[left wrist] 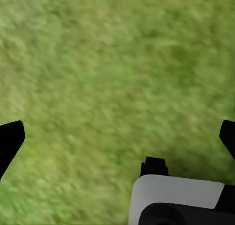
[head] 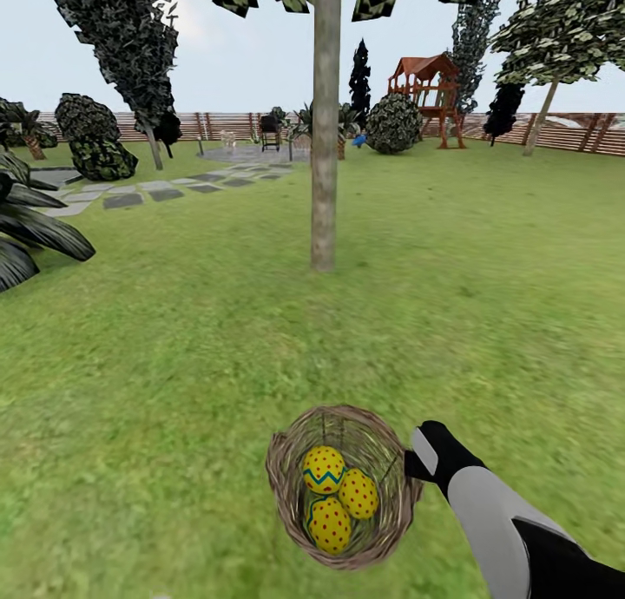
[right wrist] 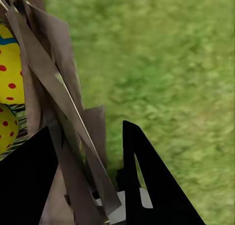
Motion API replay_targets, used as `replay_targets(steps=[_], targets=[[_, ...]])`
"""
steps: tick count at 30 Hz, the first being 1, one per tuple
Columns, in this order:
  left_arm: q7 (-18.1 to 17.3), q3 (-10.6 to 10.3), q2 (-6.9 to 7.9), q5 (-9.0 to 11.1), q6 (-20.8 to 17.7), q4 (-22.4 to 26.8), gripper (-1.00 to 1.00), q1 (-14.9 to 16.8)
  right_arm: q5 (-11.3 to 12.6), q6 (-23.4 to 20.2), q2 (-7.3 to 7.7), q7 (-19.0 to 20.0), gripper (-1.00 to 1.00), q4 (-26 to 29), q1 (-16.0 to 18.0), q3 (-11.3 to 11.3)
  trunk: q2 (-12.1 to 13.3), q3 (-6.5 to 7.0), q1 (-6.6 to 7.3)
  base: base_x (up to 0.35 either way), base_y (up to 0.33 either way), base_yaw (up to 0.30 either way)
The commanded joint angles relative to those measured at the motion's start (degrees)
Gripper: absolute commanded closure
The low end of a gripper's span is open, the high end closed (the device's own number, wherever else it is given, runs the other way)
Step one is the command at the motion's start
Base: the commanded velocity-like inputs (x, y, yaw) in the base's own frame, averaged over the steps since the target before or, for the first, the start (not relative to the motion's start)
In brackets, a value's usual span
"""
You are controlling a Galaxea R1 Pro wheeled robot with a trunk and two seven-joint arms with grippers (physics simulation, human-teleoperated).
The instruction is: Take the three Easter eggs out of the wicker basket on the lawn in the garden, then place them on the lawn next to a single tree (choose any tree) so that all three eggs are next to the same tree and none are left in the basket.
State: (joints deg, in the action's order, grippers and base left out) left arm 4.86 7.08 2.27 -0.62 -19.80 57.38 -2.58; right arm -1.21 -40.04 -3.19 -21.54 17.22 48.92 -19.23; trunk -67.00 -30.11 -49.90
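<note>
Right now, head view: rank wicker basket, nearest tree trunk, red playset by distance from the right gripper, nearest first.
1. wicker basket: the right gripper sits at its rim, eggs inside.
2. tree trunk: straight ahead, mid-lawn.
3. red playset: far back by the fence, ahead and to the right.

Red playset (head: 427, 95) at back right by slat fence (head: 573, 130). Grey stepping stones (head: 143, 193) run left. Dark bushes (head: 91, 134) nr them.
</note>
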Motion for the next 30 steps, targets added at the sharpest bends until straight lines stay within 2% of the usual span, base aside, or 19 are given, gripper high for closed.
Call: replay_targets(steps=[1, 30], targets=[[0.1, 0.0, 0.01, 0.0, -0.3, 0.2, -1.0, 0.0, 0.3, -0.1, -0.06, -0.2, 1.0, 0.1, 0.0, -0.4, 0.0, -0.05, -0.04, 0.341, 0.0, 0.0], [0.0, 0.0, 0.01, 0.0, -0.3, 0.1, -1.0, 0.0, 0.3, -0.1, -0.14, -0.2, 1.0, 0.1, 0.0, -0.4, 0.0, -0.05, -0.04, 0.341, 0.0, 0.0]])
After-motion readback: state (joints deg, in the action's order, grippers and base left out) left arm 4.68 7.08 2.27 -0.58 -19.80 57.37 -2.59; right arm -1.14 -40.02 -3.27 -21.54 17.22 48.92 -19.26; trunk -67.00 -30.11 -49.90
